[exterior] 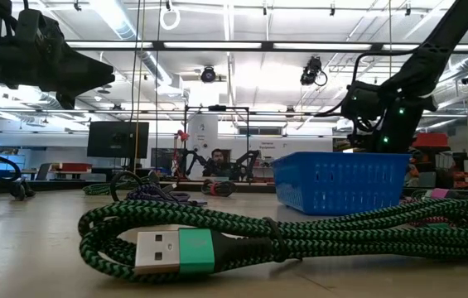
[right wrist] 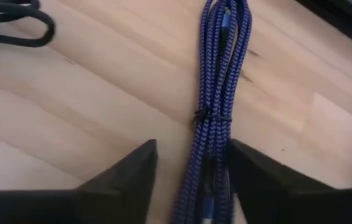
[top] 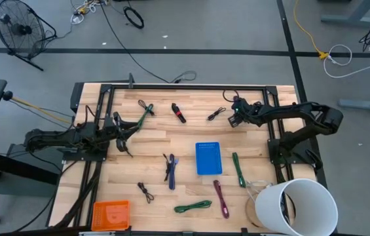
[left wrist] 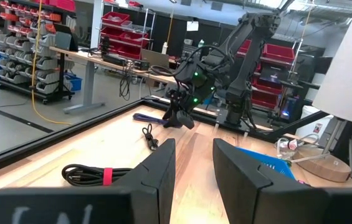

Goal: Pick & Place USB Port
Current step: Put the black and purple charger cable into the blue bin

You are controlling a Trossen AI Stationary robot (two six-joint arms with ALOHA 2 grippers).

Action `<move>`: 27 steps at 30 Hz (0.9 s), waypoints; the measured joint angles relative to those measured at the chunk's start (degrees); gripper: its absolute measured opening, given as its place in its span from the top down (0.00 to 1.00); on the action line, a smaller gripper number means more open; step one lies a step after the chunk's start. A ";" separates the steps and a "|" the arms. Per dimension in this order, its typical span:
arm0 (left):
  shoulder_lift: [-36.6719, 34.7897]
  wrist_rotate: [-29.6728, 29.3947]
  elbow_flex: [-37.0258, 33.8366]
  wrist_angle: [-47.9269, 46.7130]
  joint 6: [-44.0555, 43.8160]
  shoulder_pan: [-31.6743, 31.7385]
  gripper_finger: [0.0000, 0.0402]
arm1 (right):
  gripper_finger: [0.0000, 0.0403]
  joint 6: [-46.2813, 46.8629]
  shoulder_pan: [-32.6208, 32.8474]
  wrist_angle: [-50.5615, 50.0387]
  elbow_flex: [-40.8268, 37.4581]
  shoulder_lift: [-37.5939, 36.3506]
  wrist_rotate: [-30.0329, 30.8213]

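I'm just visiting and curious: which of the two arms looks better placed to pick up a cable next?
The right one, I'd guess. Its pincer stands open right over a bundled purple cable, one finger on each side. The left pincer is open too, but nothing lies between its fingers.
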 joint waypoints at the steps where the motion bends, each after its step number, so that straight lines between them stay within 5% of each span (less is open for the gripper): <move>1: 0.00 0.00 0.00 0.00 0.00 0.00 0.72 | 0.60 0.03 0.00 0.00 0.00 0.01 -0.52; 6: 0.00 0.00 -0.02 0.00 0.00 0.00 0.72 | 0.94 -1.01 0.05 0.05 -0.04 0.06 -2.10; 13: 0.00 0.00 -0.02 0.00 0.00 0.00 0.72 | 0.95 -1.40 0.07 -0.02 0.46 -0.95 -1.45; 18: 0.00 0.00 -0.02 0.00 0.01 0.00 0.72 | 0.95 -2.24 3.16 -4.62 3.74 -5.90 -6.88; 27: 0.02 0.00 -0.02 0.02 0.00 -0.01 0.72 | 0.95 2.87 19.73 -18.25 13.22 -18.47 -7.08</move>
